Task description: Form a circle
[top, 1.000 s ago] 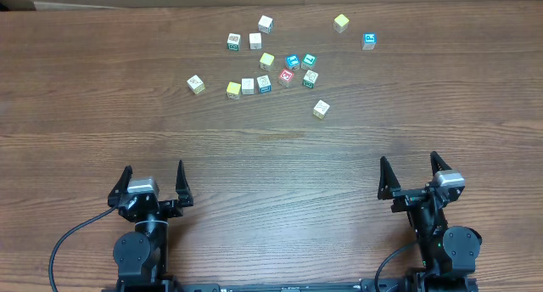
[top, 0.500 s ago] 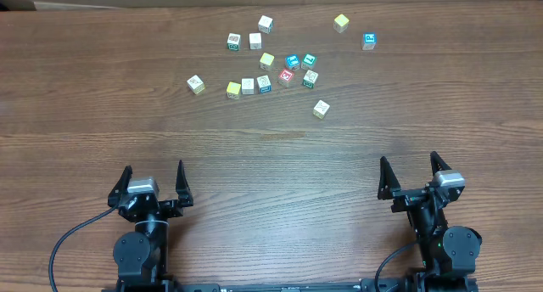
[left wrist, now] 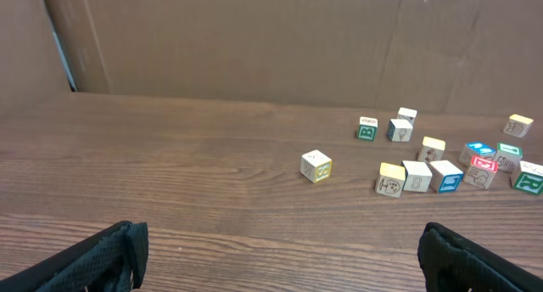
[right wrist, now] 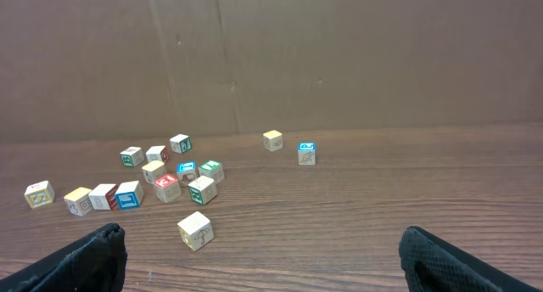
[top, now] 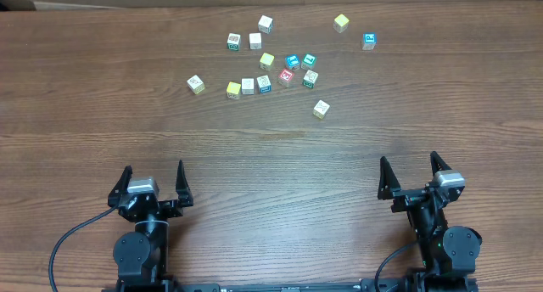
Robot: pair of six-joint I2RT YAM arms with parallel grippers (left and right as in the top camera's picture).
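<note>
wrist views apparently crop what overhead shows whole: left fingers (top: 181, 188) and right fingers (top: 383, 180) spread, empty.

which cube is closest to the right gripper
The lone pale cube, set apart from the cluster on the side toward the right gripper.

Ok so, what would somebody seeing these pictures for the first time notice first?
A scatter of small letter cubes lies loose on the far middle of the wooden table, with a red-printed cube standing out in the tightest bunch. At the near edge, the left claw and right claw both stand wide open and empty, well apart from the cubes.
</note>
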